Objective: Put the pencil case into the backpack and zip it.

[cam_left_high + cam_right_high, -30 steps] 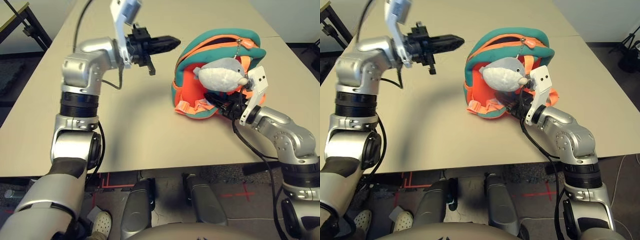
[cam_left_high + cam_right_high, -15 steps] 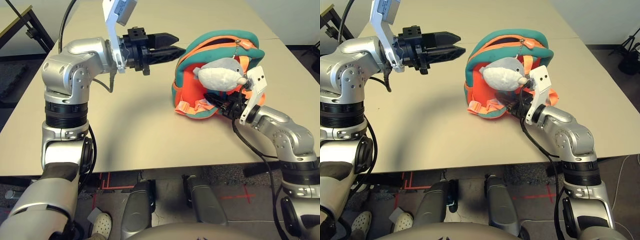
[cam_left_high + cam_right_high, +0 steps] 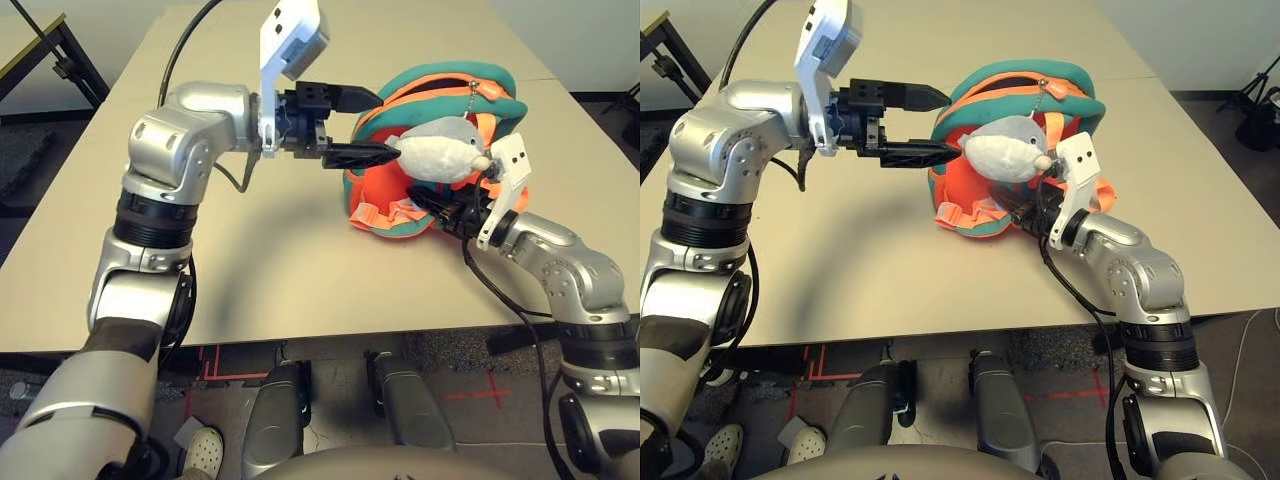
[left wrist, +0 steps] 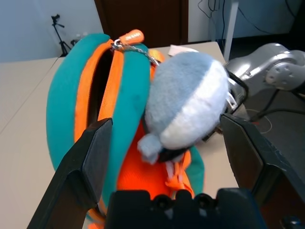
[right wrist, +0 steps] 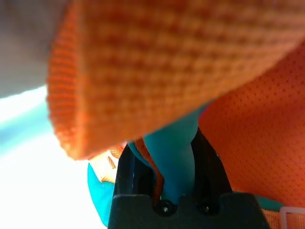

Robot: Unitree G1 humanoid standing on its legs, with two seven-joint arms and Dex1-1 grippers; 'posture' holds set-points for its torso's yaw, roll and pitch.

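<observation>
The left gripper has its two black fingers spread wide apart, holding nothing, pointing level at the backpack; one fingertip lies by the teal top rim, the other just beside the grey-white plush toy that hangs on the backpack's front. Just past those fingers, the backpack stands on the tan table, its orange-edged zip opening gaping, an orange zipper pull at its top. The right gripper, on the far side of the backpack from the left one, is clamped on a teal-and-orange strip of the backpack's trim below the plush toy. Light orange straps lie beside it. The pencil case cannot be seen.
</observation>
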